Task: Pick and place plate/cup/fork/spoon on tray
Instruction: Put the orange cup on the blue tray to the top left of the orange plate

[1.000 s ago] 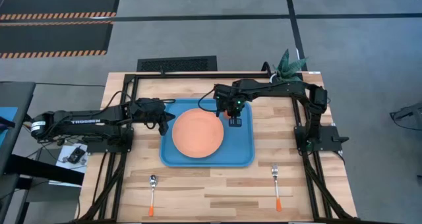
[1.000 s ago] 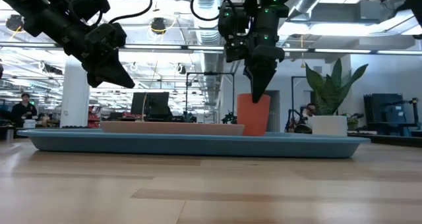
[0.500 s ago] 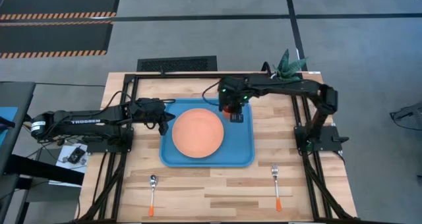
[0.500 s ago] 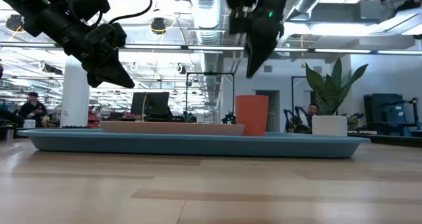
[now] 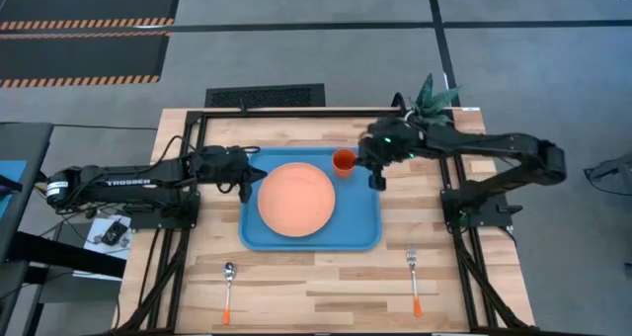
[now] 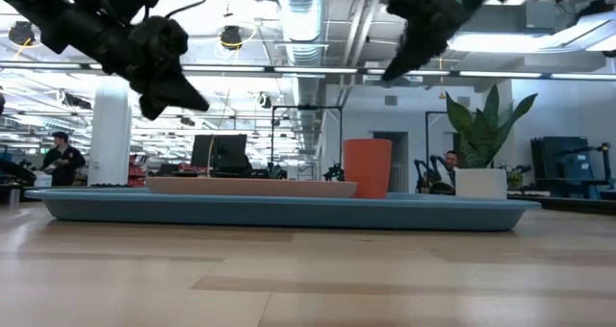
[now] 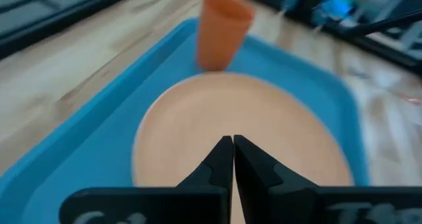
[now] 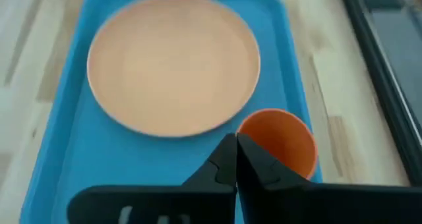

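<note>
The big blue tray (image 5: 360, 232) lies in the middle of the wooden counter (image 5: 296, 287). The flat orange plate (image 5: 296, 199) sits inside the tray. The little orange cup (image 5: 343, 160) stands upright in the tray too, in the far corner on the right arm's side, just beside the plate's edge. From the low view the cup (image 6: 368, 168) stands taller than the plate (image 6: 236, 185).

The spoon (image 5: 228, 289) lies on the counter near the front edge, on the left arm's side, well apart from the tray. The fork (image 5: 415, 280) lies on the counter near the front edge on the right arm's side, also away from the tray.

The right end effector (image 5: 378, 178) hangs above the tray's edge, just beside the cup and not touching it. Its two fingers are pressed together with nothing between them, as the right wrist view shows (image 8: 235, 159).

The left end effector (image 5: 247, 185) hangs above the tray's other edge, next to the plate. Its fingers are pressed together as well and it holds nothing (image 7: 233, 159).

A white pot with a green plant (image 5: 433, 95) stands at the far corner of the counter.
</note>
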